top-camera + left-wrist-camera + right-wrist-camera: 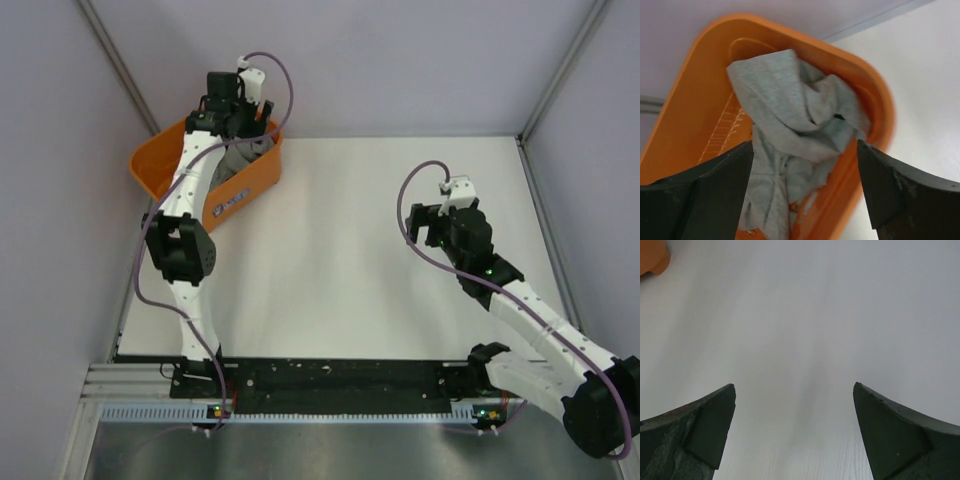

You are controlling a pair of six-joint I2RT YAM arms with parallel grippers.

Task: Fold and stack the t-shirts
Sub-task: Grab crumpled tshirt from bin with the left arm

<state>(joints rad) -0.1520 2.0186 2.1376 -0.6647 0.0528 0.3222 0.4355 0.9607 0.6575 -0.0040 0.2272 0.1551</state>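
Observation:
A crumpled heather-grey t-shirt (790,120) lies bunched inside the orange plastic basket (695,95). Part of it drapes toward the basket's near rim. In the top view the t-shirt (243,157) shows only as a grey patch under the left wrist. My left gripper (805,150) hangs just above the cloth, its dark fingers (720,185) spread to either side and holding nothing. From above, the left gripper (250,138) is over the basket (165,165) at the table's far left. My right gripper (794,395) is open over bare table, seen from above (428,226) at the right.
The white table (340,260) runs between grey walls with metal corner posts. The basket stands against the left wall in the far corner. Its corner (652,255) shows at the upper left of the right wrist view. Both arm bases sit on the black rail (330,378) at the near edge.

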